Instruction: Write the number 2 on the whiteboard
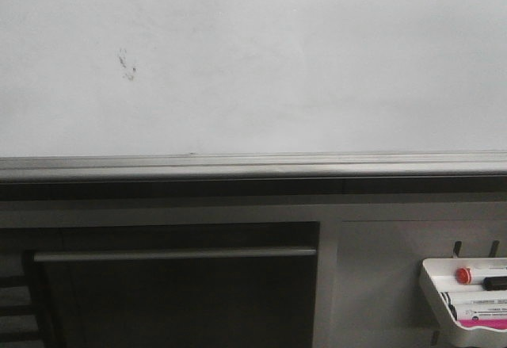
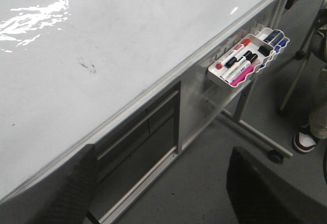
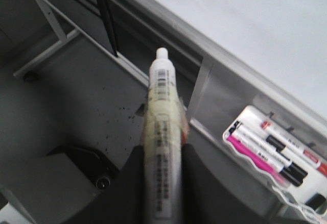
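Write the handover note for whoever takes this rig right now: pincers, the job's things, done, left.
Right pincer: shut on a white barcode-labelled marker, tip pointing toward the board's lower rail, not touching it.
Left pincer: open, empty; only its dark fingers show.
Large glossy whiteboard: no digit yet, only a small dark smudge.
White hanging marker tray: spare markers.
Done: marker in hand. Left: write the 2.

Marker tray [image 1: 434, 294]: white, hanging on the grey frame below the rail, at the right.
Tray contents: red-capped marker [image 1: 463, 275], black-capped markers, pink marker [image 2: 241, 75].
Dark panel [image 1: 182, 300]: grey bar handle [image 1: 174, 254] across it.
Shoe [image 2: 305, 141]: on grey floor.
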`<state>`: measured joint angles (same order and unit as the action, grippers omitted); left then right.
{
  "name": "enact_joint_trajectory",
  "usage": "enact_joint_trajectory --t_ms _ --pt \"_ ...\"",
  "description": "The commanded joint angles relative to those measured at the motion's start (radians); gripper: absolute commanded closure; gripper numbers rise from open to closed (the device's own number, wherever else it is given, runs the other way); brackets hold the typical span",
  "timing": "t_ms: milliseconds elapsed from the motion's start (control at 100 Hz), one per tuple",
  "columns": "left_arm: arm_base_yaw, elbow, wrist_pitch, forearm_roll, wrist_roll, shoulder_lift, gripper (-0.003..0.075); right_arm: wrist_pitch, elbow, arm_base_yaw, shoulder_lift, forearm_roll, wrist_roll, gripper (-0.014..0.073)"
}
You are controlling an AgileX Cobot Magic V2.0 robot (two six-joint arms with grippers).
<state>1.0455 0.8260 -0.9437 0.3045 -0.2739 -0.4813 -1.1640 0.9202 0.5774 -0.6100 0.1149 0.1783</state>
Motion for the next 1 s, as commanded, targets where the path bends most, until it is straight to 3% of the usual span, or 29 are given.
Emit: enact_joint_trajectory --t_ms 0,90,310,520,870,910,990 --pt "0.005 0.0 0.088 0.045 -0.024 0.001 0.0226 -0.006 0.012 0.0 0.014 -0.004 -0.006 0.0589" --pt "0.005 -0.01 0.092 0.054 -0.024 0.0 0.0226 -0.007 -0.002 0.0 0.018 0.0 -0.018 0.0589" --pt "0.005 -0.013 0.095 0.07 -0.024 0.0 0.0226 0.179 -0.012 0.0 -0.011 0.022 -0.13 0.0589" --pt "0.005 -0.013 0.095 0.07 -0.024 0.0 0.0226 0.229 0.025 0.0 -0.185 0.047 -0.125 0.0589" --pt "0.005 -0.013 0.095 0.07 -0.024 0.0 0.0226 0.147 0.323 -0.026 -0.572 0.043 0.032 0.0589" --pt "0.005 -0.013 0.093 0.072 -0.024 0.0 0.0226 0.125 0.366 -0.051 -0.605 0.078 0.06 0.0589" --pt "0.005 -0.013 0.085 0.082 -0.024 0.0 0.0226 0.077 0.421 -0.145 -0.664 0.313 0.231 0.0589"
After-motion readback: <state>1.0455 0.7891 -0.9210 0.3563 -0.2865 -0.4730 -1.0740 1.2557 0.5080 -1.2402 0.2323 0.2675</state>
